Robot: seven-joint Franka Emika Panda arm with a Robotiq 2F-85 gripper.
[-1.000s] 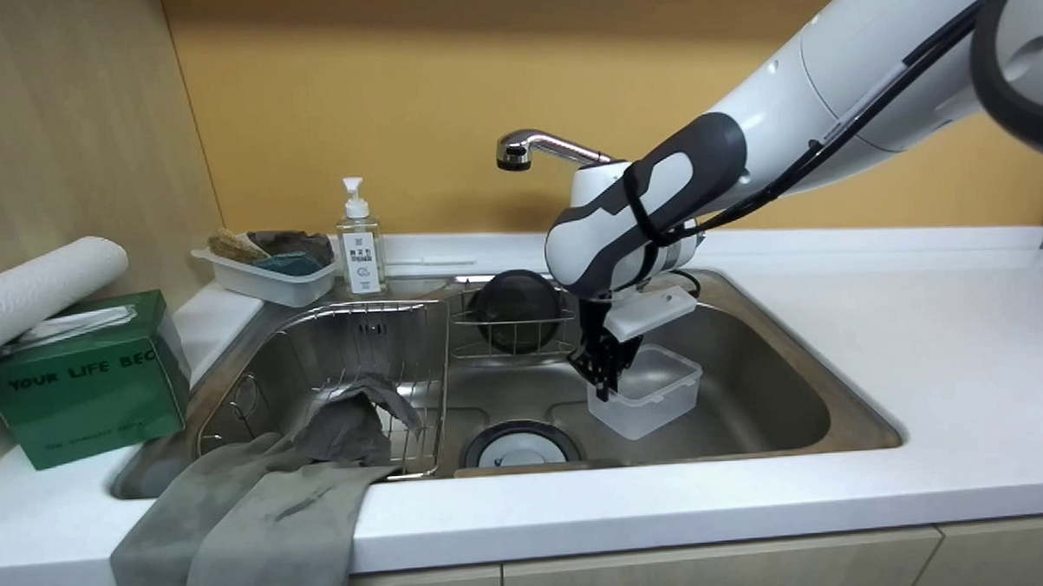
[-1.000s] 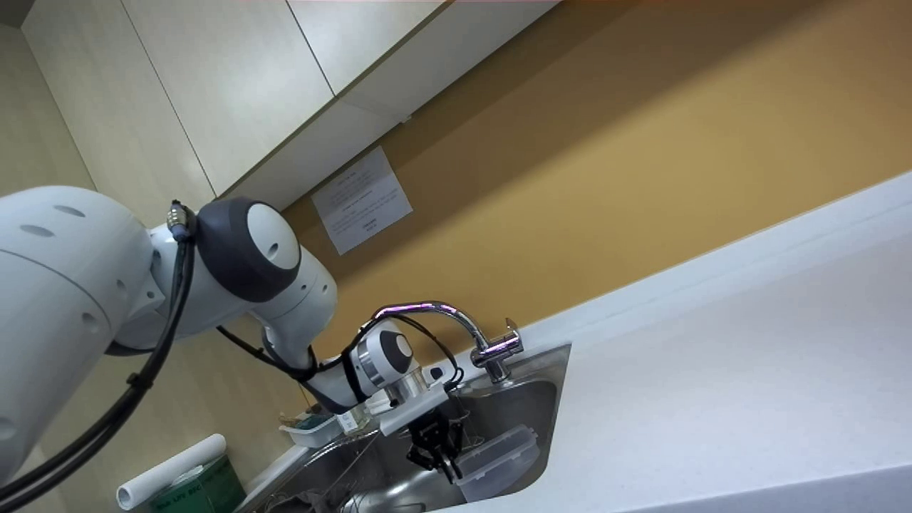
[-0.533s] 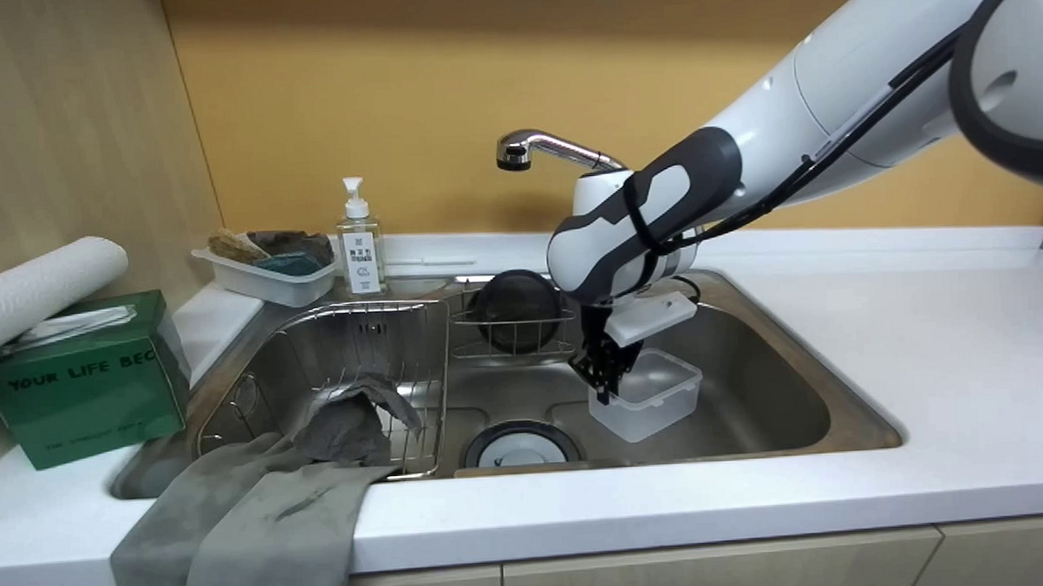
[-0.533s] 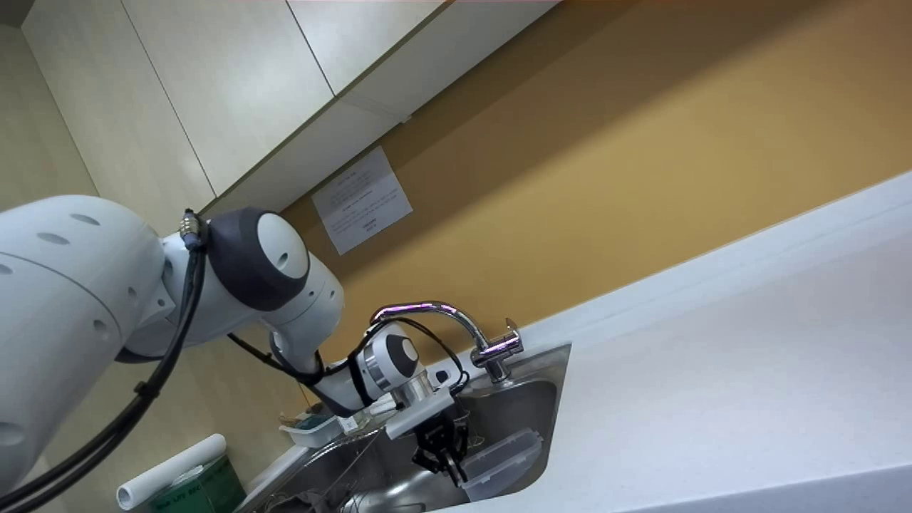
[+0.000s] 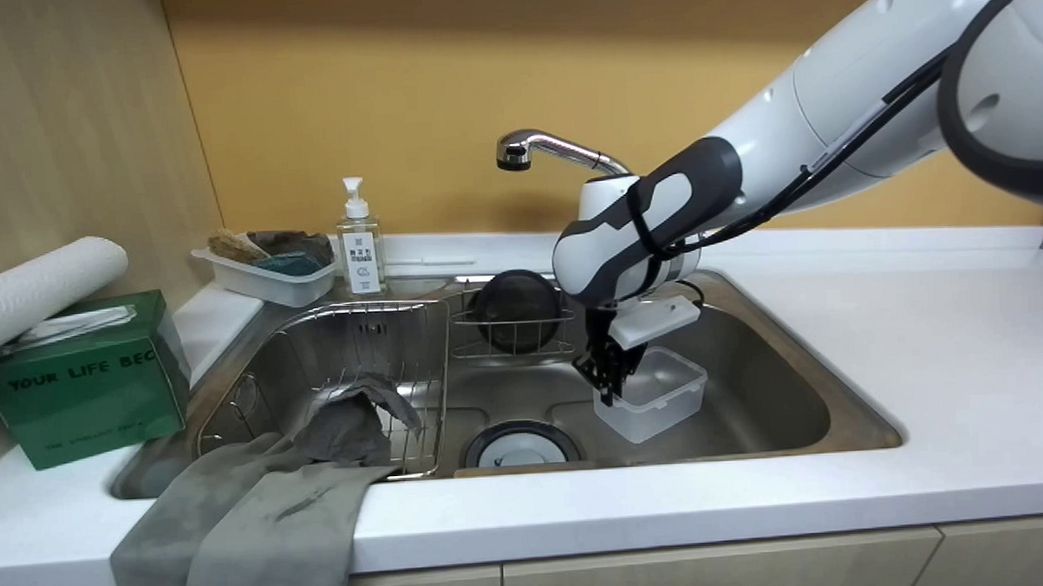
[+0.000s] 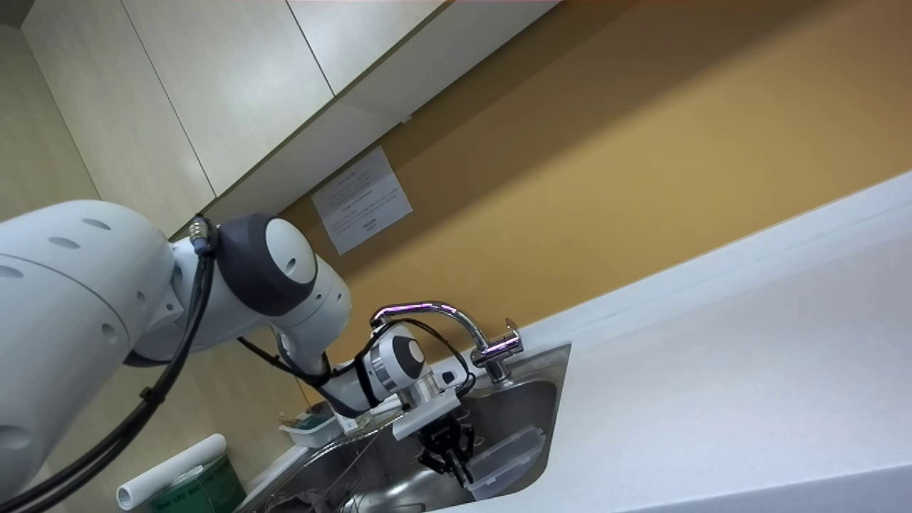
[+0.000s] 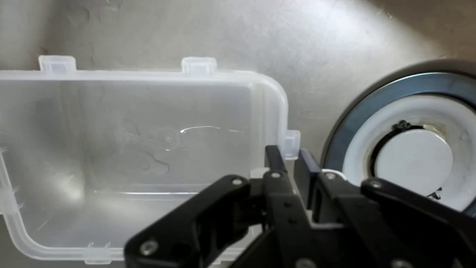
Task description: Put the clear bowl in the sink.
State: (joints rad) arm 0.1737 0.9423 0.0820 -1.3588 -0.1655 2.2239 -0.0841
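The clear bowl (image 5: 660,414) is inside the sink (image 5: 763,389), right of the drain. It also shows in an exterior view (image 6: 507,467) and fills the left of the wrist view (image 7: 163,111). My gripper (image 5: 609,398) is at the bowl's drain-side edge. In the wrist view the gripper (image 7: 289,156) has one finger inside the rim and one outside, with a rim tab between them. The fingers are nearly together on the rim. The bowl looks roughly level. Whether its base touches the sink floor, I cannot tell.
The drain with its strainer (image 7: 412,160) lies beside the bowl. A chrome faucet (image 5: 551,149) stands behind the arm. A black pan (image 5: 518,310) is in a small rack. A wire basket (image 5: 438,391) with a grey cloth (image 5: 344,429) is at left. A soap bottle (image 5: 361,251) stands behind.
My gripper and the bowl have moved together slightly to the right and a little lower in an exterior view. The fingers have stayed at the bowl's edge.
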